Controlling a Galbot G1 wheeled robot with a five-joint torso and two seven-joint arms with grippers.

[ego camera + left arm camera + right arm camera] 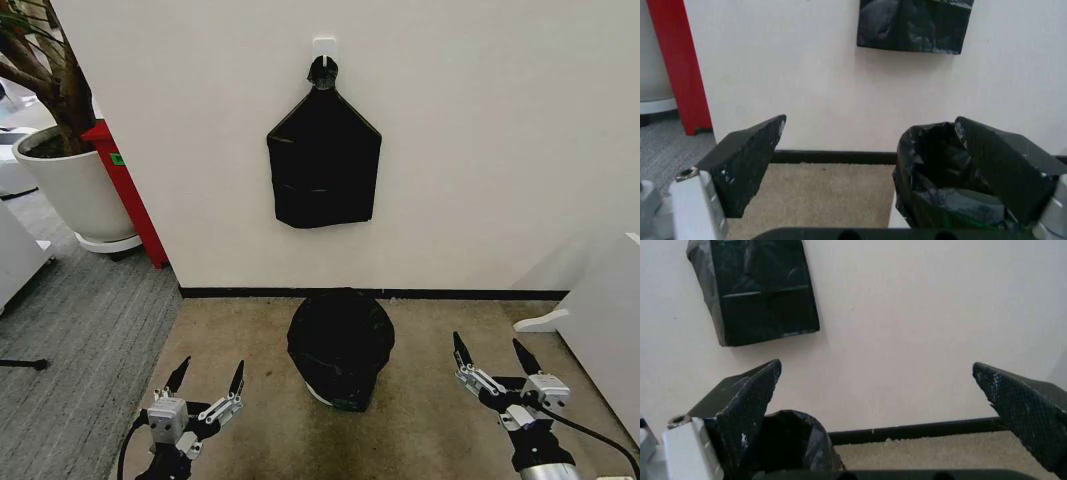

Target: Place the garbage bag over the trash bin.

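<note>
The glossy black garbage bag (340, 335) is draped over the trash bin, standing on the beige floor close to the wall. Just a white sliver of the trash bin (319, 392) shows under the bag's lower edge. My left gripper (212, 363) hovers low to the bin's left, open and holding nothing. To the bin's right, my right gripper (487, 340) is open too, with nothing between its fingers. From the left wrist view, the garbage bag (940, 170) sits beyond the open left gripper (870, 122). The right wrist view catches the garbage bag (790, 440) beside the open right gripper (877, 365).
A flat black bundle of bags (323, 160) hangs from a wall hook above the bin. A large white plant pot (75, 185) and a red panel (125, 190) stand at the left. White furniture (600, 320) borders the right side.
</note>
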